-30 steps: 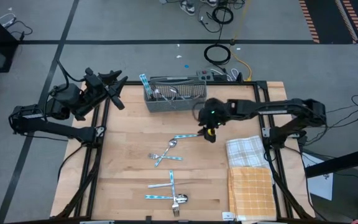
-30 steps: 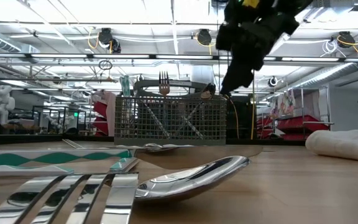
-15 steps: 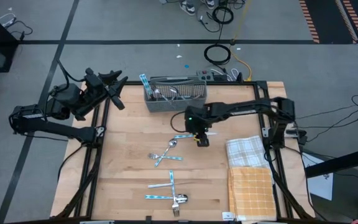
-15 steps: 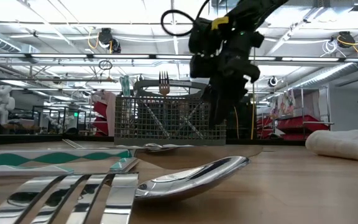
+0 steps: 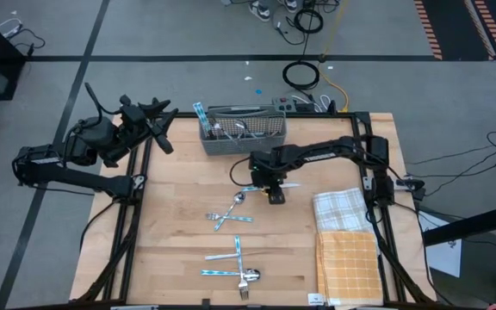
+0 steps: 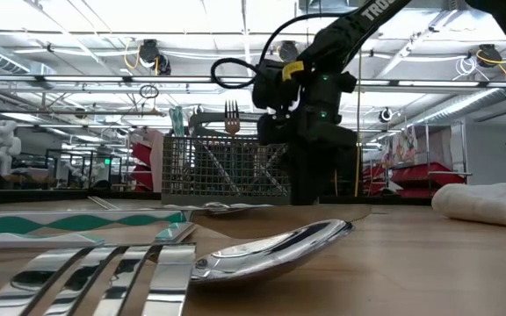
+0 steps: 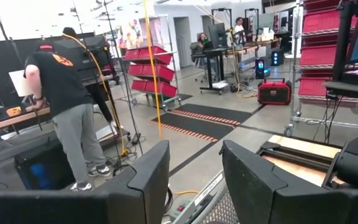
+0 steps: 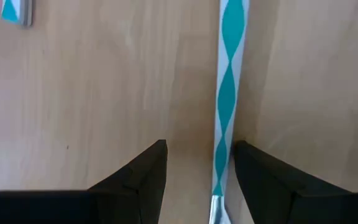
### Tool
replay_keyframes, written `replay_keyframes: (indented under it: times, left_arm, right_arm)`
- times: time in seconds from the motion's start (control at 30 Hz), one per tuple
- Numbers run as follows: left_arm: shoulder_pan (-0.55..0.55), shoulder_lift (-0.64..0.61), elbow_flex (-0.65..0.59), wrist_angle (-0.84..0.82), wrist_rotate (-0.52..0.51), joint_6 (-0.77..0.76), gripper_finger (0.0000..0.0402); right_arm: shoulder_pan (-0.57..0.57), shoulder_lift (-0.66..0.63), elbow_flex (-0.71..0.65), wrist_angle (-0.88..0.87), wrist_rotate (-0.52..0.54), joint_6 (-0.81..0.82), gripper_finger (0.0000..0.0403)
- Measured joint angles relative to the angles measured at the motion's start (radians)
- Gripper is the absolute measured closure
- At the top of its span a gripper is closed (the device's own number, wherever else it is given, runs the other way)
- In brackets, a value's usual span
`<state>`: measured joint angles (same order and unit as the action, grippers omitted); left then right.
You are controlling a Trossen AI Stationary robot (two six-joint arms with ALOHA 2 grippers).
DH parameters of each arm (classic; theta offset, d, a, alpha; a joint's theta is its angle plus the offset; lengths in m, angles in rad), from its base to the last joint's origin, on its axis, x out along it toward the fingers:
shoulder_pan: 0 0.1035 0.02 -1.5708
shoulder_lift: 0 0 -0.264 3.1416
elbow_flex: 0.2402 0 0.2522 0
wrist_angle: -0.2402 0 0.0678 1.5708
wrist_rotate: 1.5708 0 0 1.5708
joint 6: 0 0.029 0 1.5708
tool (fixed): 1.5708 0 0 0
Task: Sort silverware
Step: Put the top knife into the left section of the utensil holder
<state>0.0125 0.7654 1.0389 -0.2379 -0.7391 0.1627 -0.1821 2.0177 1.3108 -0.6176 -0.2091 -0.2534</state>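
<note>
From above, the wooden table [image 5: 179, 215] carried a grey mesh basket [image 5: 244, 134] near its far edge, with a few utensils standing in it. The right gripper [image 5: 273, 191] reached in over the middle of the table, pointing down at a blue-handled utensil [image 5: 252, 187] lying there. Nearer the front lay a crossed spoon and fork and a second cluster of cutlery [image 5: 233, 267]. Two folded cloths [image 5: 345, 232] sat at the right side. The left gripper [image 5: 155, 120] waited, fingers apart, over the table's far left corner.

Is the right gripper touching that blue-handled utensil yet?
Apart: the right wrist view shows the blue-handled utensil between the open right gripper's fingers, wood visible either side.
</note>
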Motion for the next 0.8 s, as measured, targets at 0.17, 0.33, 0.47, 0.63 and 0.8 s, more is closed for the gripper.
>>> replay_keyframes:
  times: [0.17,0.33,0.47,0.63,0.8]
  left_arm:
    - [0.0,0.0,0.0,-0.008,-0.003,0.0,0.0247]
    - [0.0,0.0,0.0,-0.013,-0.003,0.0,0.0247]
    - [0.0,0.0,0.0,-0.014,-0.003,0.0,0.0247]
    - [0.0,0.0,0.0,-0.018,-0.003,0.001,0.0247]
    - [0.0,0.0,0.0,-0.018,-0.003,0.001,0.0247]
  right_arm:
    - [-0.005,0.019,0.003,0.01,0.09,0.037,0.0259]
    - [-0.003,0.063,0.008,-0.004,0.117,0.052,0.035]
    - [0.012,0.08,0.012,-0.014,0.14,0.08,0.0393]
    - [0.033,0.05,0.003,-0.011,0.175,0.135,0.0399]
    - [0.036,-0.038,-0.008,-0.009,0.178,0.224,0.0401]
